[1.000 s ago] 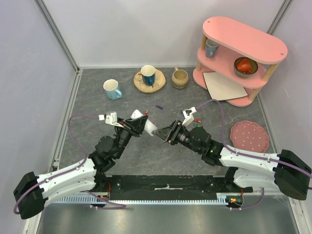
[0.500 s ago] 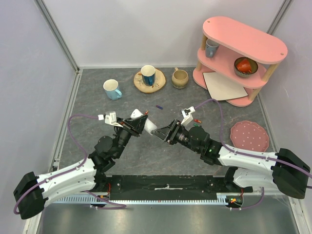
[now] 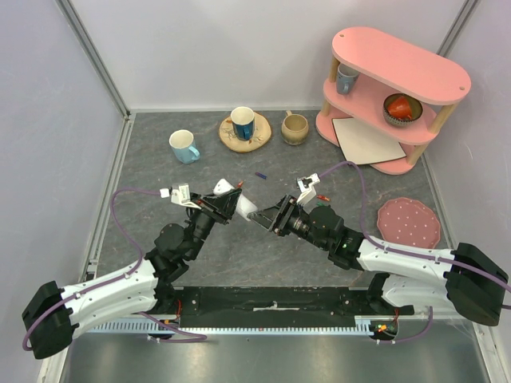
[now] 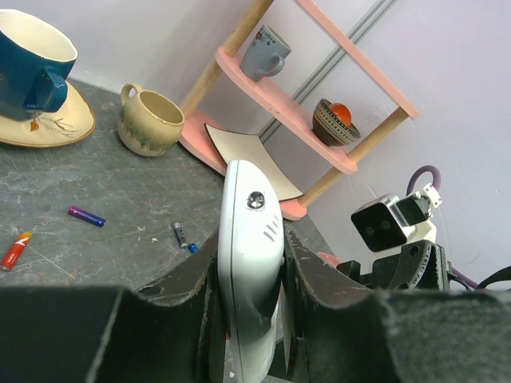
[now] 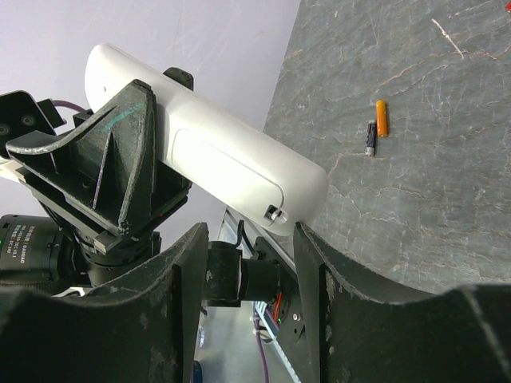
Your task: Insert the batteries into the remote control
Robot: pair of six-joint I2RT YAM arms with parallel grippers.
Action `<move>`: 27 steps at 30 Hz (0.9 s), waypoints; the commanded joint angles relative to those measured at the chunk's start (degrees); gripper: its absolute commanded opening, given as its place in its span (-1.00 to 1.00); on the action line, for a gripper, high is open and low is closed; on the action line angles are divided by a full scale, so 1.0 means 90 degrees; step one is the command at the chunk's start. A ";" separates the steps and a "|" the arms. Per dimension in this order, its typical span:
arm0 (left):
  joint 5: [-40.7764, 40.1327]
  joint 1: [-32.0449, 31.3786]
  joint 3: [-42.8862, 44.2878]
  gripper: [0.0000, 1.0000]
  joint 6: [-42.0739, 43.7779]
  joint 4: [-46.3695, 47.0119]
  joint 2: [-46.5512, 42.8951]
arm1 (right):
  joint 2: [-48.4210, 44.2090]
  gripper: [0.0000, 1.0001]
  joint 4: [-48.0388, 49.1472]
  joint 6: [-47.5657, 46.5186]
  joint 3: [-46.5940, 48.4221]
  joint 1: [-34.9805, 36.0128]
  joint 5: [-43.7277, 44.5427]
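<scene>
Above table (image 3: 160, 171): left gripper (image 4: 250, 238) clamps smooth white remote control (image 4: 247, 199); right gripper (image 5: 250, 235) parted at rounded tip.

A pale blue mug (image 3: 184, 146), a dark blue cup (image 3: 243, 122) set on a saucer (image 3: 244, 142) and a beige mug (image 3: 295, 128) are lined along the far side of the grey surface (image 3: 152, 171). At the far right a pink shelf (image 3: 399, 68) is placed, on which a white square plate (image 3: 367, 140), a bowl (image 3: 401, 109) and a small mug (image 3: 346, 77) are kept. A pink dotted plate (image 3: 408, 223) is laid nearer.

A robot lab cell: plain white panels (image 3: 239, 48) on aluminium struts (image 3: 93, 56) enclose a grey table (image 3: 144, 159).
</scene>
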 commanded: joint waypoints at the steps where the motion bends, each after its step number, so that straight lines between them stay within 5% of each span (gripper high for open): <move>1: -0.0065 -0.0030 -0.0004 -0.96 -0.0051 0.0229 -0.0066 | -0.0102 0.10 0.0288 -0.0030 0.0304 -0.0050 0.0067; 13: -0.0251 -0.0030 0.0025 -0.96 0.0027 0.0151 -0.0076 | -0.0141 0.16 0.0259 -0.0050 0.0285 -0.0050 -0.0011; 16: -0.0455 -0.0040 0.0191 -0.96 -0.0187 -0.0373 -0.0066 | -0.0219 0.50 -0.0023 -0.0293 0.0410 -0.0040 -0.0098; 20: -0.0729 -0.0030 0.0426 -0.96 -0.0149 -0.0875 -0.0164 | -0.0724 0.82 -0.1506 -0.1248 0.0704 -0.0001 0.0262; 27: -0.1285 0.0038 0.0357 -0.96 -0.0333 -0.1089 -0.0447 | -0.1811 0.95 -0.3382 -0.2460 0.0947 -0.0001 0.1677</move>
